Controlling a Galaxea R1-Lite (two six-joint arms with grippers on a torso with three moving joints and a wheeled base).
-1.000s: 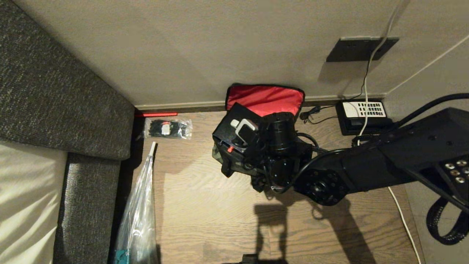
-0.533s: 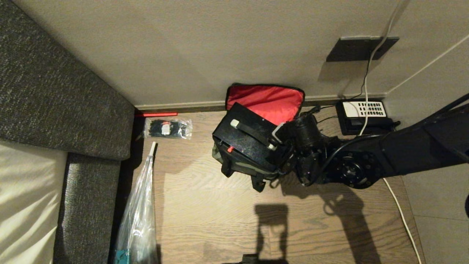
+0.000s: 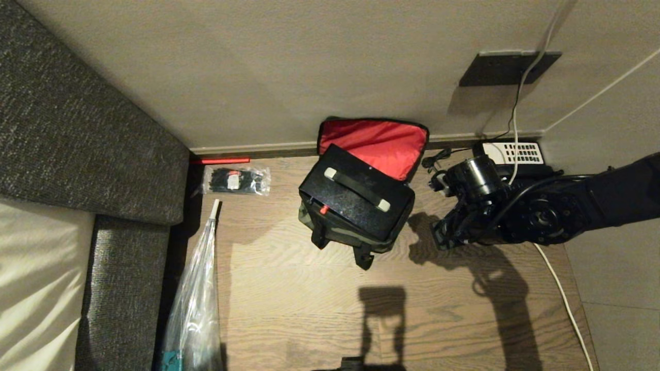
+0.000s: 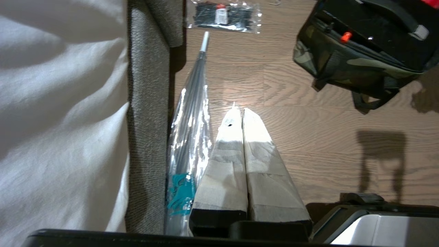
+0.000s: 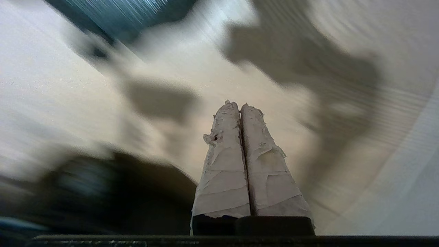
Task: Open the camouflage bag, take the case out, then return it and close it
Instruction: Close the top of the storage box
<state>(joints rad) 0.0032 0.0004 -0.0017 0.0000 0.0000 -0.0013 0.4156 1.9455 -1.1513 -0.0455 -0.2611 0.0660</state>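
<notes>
Bag (image 3: 344, 233): camouflage, set on the wooden floor near the wall, red-lined lid (image 3: 379, 141) folded back against the skirting.
Case (image 3: 356, 198): black, seated in the open bag, its handle (image 3: 357, 189) uppermost, small red latch shown at the front.
Right pincer (image 5: 241, 107): fingers pressed together, nothing held; arm placed right of the bag, apart from it.
Left pincer (image 4: 239, 111): fingers together, empty, held over the floor beside a folded umbrella (image 4: 190, 113).
Phone (image 3: 508, 154): seen by the wall, behind the right arm.

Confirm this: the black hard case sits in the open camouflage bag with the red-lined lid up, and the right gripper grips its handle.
Wrong on the grip. In the head view the right gripper is off beside the camouflage fabric bag, shut on nothing; the black textured hard case sits in it, handle free.
</notes>
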